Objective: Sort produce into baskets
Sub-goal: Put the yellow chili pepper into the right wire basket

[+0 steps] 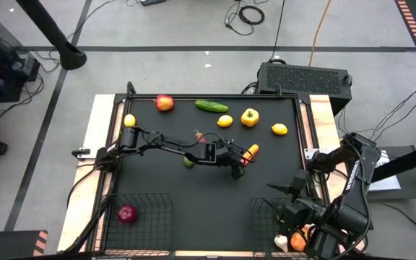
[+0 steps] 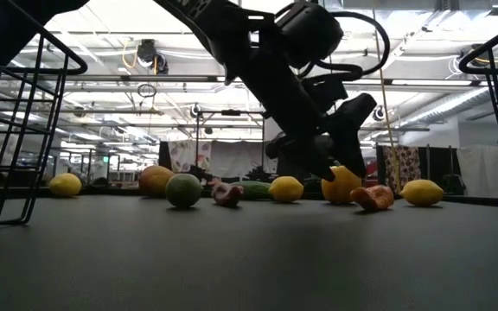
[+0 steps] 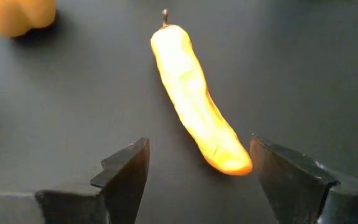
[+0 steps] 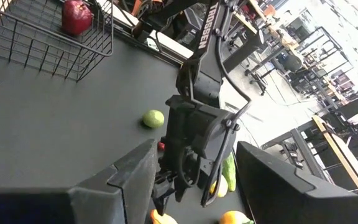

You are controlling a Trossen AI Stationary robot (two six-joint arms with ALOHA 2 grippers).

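The left gripper [image 3: 194, 174] stood with its two dark fingers spread and empty, just short of the orange, tapered, glossy pepper [image 3: 194, 99]. The pepper lay flat on the black table mat [image 1: 193, 191], its blunt end nearest the fingers. It was probably light, stiff and somewhat slippery; a hold across the thicker middle would suit. The right gripper [image 4: 194, 168], fingers also apart and empty, waited beside the right-hand black wire-mesh basket [image 1: 262, 213]. Beyond the mat, cables crossed a grey floor.

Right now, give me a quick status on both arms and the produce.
Left gripper open, poised over the orange pepper at mat centre. Right gripper open, empty, beside right basket. Nothing blocking the pepper.
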